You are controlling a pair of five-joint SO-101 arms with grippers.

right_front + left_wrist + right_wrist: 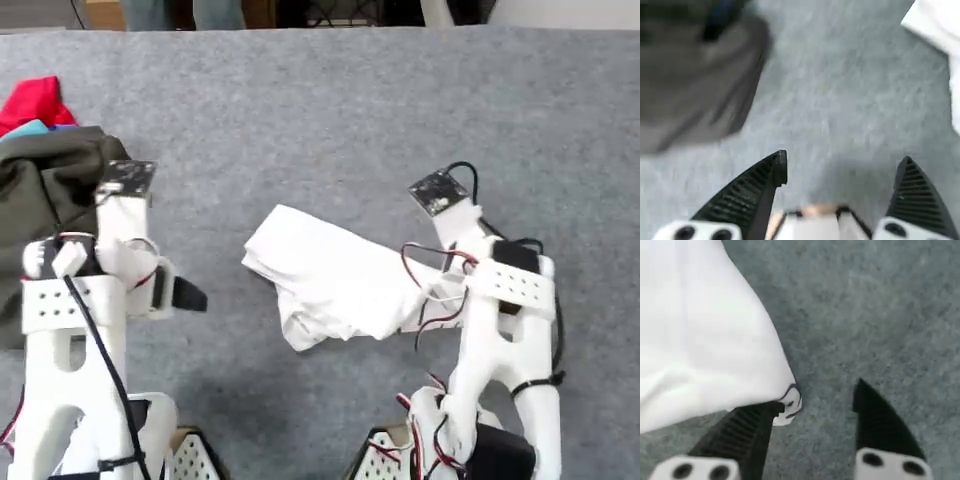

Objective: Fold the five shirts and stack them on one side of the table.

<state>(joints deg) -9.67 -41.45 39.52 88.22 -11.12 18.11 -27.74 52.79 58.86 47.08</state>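
Note:
A crumpled white shirt [330, 280] lies mid-table. At the far left is a pile: a dark olive shirt [45, 190] with a red shirt [35, 98] and a bit of blue cloth [30, 128] behind it. My left gripper [842, 167] is open over bare carpet, with the dark shirt [690, 85] to one side and the white shirt's corner [940, 30] to the other. My right gripper [820, 395] is open at the white shirt's edge [700, 340]. One of its fingers [750, 430] is against the hem and the other is over carpet.
The table is covered in grey carpet [330, 120]. The left arm [90, 290] stands beside the dark pile. The right arm [500, 290] stands just right of the white shirt. Chair legs show beyond the far edge.

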